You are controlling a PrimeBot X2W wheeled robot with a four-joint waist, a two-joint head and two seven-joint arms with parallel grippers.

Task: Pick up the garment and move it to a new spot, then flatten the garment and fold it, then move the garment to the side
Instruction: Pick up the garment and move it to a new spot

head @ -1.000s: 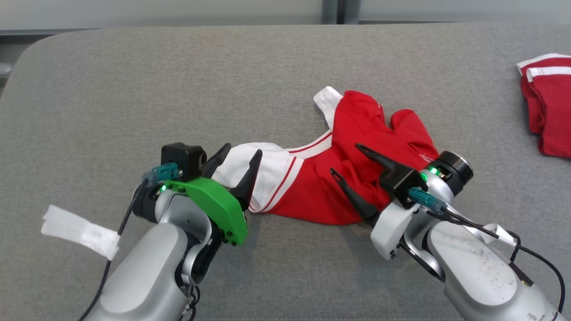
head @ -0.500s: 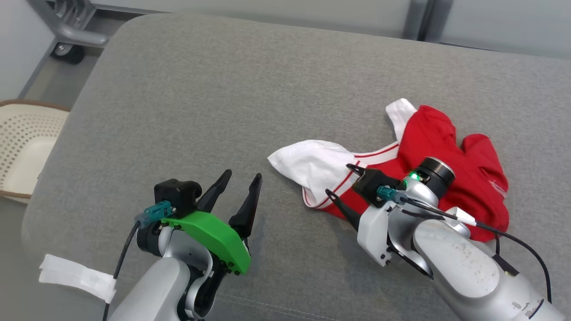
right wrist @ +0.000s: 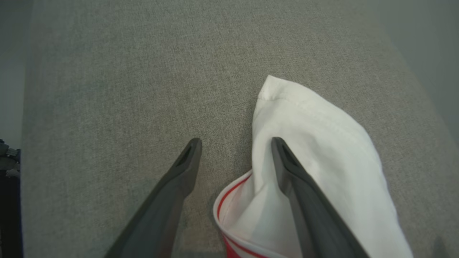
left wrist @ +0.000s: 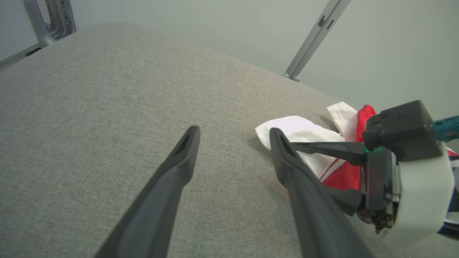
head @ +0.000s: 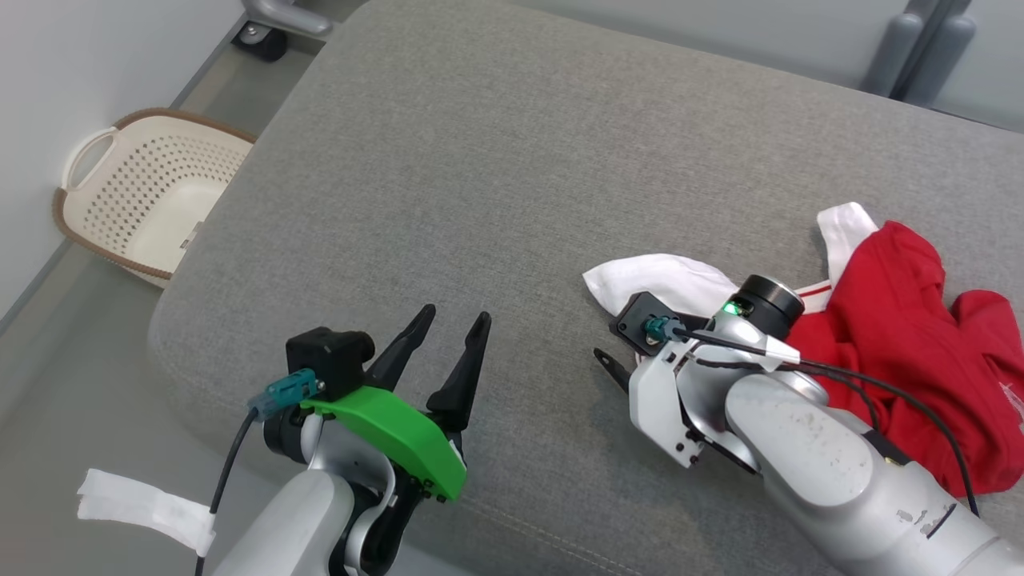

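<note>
Left end effector (head: 456, 314) has drawn off the garment (head: 904, 336), fingers apart.

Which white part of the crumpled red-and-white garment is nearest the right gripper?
The broad white sleeve, by the open right gripper; the narrow white flap lies farther back.

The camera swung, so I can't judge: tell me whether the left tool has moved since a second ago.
Yes. Against the shirt, the left tool went left: off the white sleeve, now over bare table.
</note>
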